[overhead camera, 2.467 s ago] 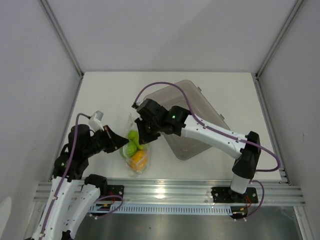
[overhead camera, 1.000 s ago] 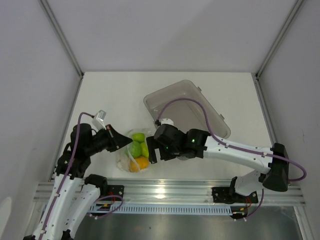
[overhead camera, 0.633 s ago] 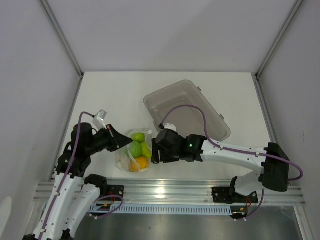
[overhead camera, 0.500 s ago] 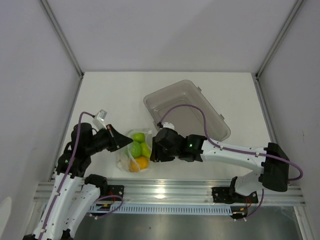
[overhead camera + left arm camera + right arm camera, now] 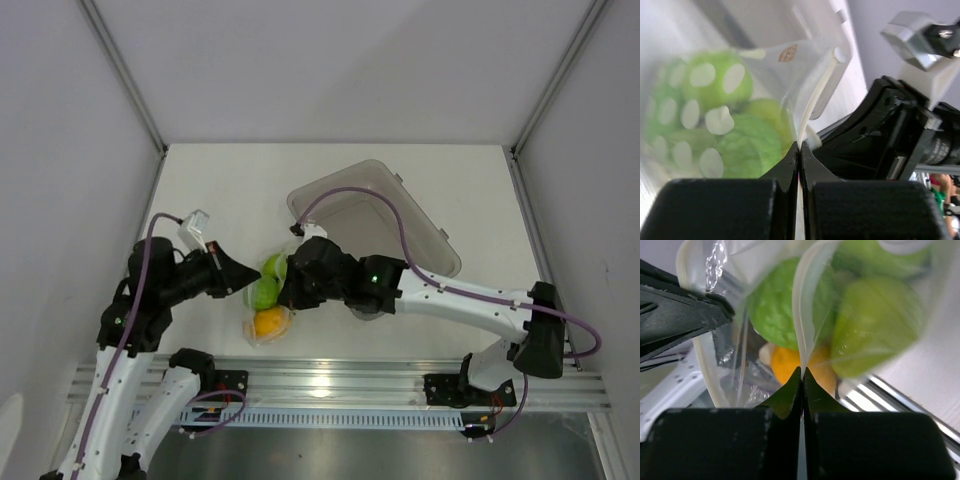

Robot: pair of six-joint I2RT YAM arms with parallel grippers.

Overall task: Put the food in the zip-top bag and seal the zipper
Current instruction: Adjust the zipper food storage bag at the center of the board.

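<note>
The zip-top bag [image 5: 258, 308] hangs between my two grippers, just in front of the left arm. Inside it sit green food [image 5: 265, 291] and an orange-yellow citrus [image 5: 268, 322]. My left gripper [image 5: 250, 277] is shut on the bag's mouth edge, with the white zipper [image 5: 816, 102] running out of its closed jaws [image 5: 800, 150]. From the right, my right gripper [image 5: 284, 291] is shut on the opposite edge strip [image 5: 801, 371]. Through the plastic the right wrist view shows green pieces [image 5: 774, 305] and the citrus [image 5: 784, 363]. The left wrist view shows green pieces [image 5: 715, 85] blurred behind the film.
A grey translucent bin [image 5: 400, 215] lies tilted at the back right, behind the right arm. The aluminium rail [image 5: 340, 380] runs along the near table edge. The right arm's purple cable [image 5: 350, 195] loops over the bin.
My right gripper has closed on the bag's edge. Both grippers have shifted up and left with the bag, which now hangs stretched between them.
</note>
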